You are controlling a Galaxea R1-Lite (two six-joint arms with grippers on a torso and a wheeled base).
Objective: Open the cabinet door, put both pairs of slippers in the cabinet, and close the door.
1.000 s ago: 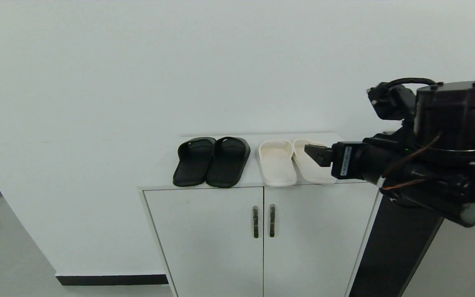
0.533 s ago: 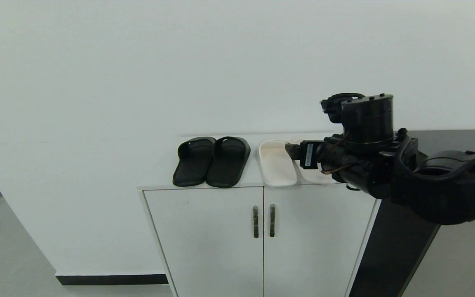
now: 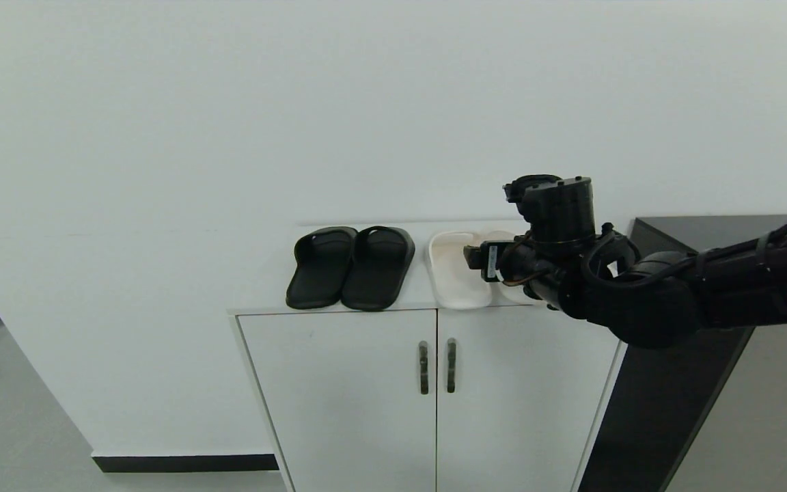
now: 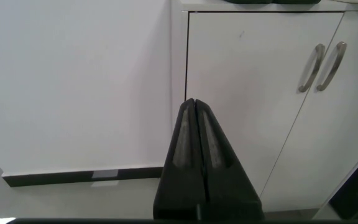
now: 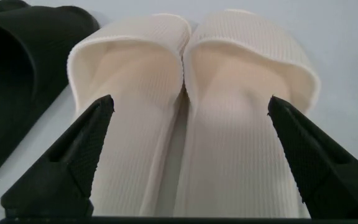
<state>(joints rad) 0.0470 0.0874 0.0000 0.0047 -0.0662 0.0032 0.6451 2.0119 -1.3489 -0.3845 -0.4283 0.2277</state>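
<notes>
Closest to us, our left pincer point(image 4: 195, 109) hangs low in front of the cabinet point(image 3: 339, 410). Its two fingers are pressed together with nothing between them. It points at about the outer edge of the left door, well apart from it, with the floor point(image 4: 73, 199) below. Both cabinet doors are shut, and the two upright metal handles point(image 3: 423, 367) stand side by side at the middle seam.

Higher up, our right arm stretches in from the right at the level of the cabinet top. Our right pincer point(image 5: 191, 102) is spread wide and holds nothing. Its fingers point(image 5: 79, 155) stand at the heel end of the white slippers point(image 5: 229, 124), one before each shoe of the pair; we cannot tell whether they touch them.

The white slippers lie side by side, touching each other, on the right half of the cabinet top, toes toward the wall point(image 3: 229, 102). The black slippers point(image 3: 351, 268) lie just beside them on the left half, also paired and touching, toes toward the wall. A dark panel point(image 3: 667, 410) stands against the cabinet's right side.
</notes>
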